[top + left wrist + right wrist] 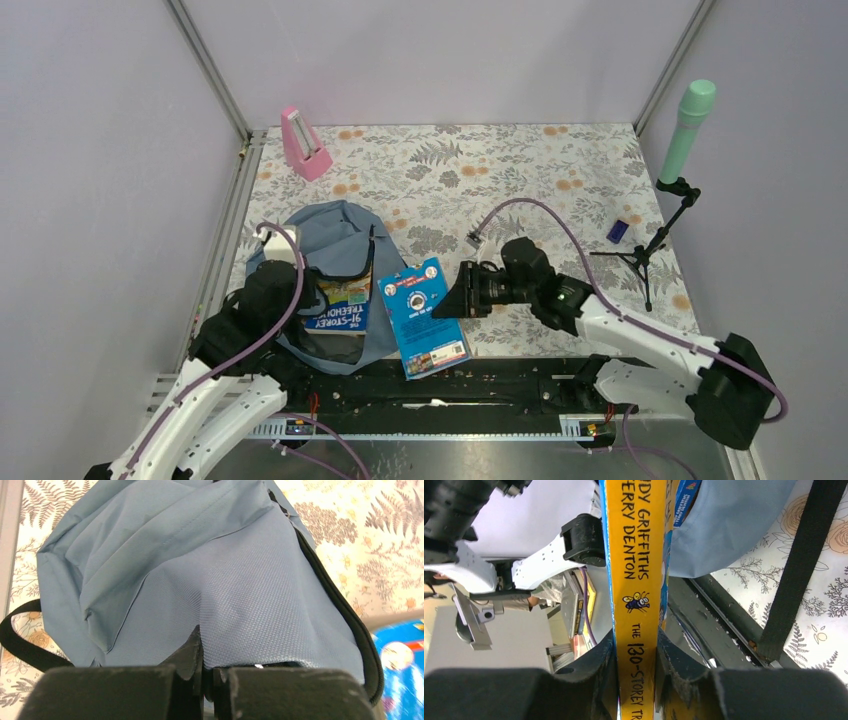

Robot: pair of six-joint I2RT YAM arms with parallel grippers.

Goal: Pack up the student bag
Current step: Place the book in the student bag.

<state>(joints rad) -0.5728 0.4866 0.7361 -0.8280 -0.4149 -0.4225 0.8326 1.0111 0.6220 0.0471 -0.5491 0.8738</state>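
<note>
The student bag (335, 235), grey-blue with a black zip, lies at the left of the table with its mouth toward me. A "91-Storey Treehouse" book (338, 318) sits in that mouth. My left gripper (312, 296) is shut on the bag's fabric (240, 595) at the opening edge, the cloth pinched between the fingers (192, 652). My right gripper (458, 296) is shut on a blue book (425, 315) with a yellow spine (636, 580) that reads "130-Storey Treehouse". That book is held up in the air beside the bag's right edge (724, 525), its cover also showing in the left wrist view (400, 655).
A pink metronome (305, 143) stands at the back left. A green microphone (686, 128) on a black tripod stand (648, 255) is at the right, with a small blue object (618, 231) near it. A black bag strap (801, 570) lies on the cloth; a black rail (470, 385) runs along the near edge.
</note>
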